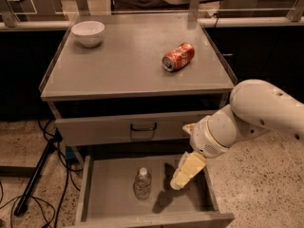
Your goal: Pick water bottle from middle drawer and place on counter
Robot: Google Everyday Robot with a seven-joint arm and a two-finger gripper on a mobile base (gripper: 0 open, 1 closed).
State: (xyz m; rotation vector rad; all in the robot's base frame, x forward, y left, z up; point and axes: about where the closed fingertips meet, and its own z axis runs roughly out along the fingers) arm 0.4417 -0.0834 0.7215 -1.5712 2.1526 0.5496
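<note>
The water bottle (142, 183), clear with a white cap, stands upright on the floor of the open middle drawer (114, 194), left of centre. The gripper (183, 174), with cream-coloured fingers, hangs inside the drawer opening just right of the bottle and apart from it, above the drawer floor. The white arm comes in from the right. The counter (128, 65) is the grey cabinet top above.
A white bowl (88, 33) stands at the counter's back left. An orange-red soda can (178, 56) lies on its side right of centre. The drawer above (142, 127), with a black handle, is shut. Cables and a black stand leg (35, 175) lie on the floor at left.
</note>
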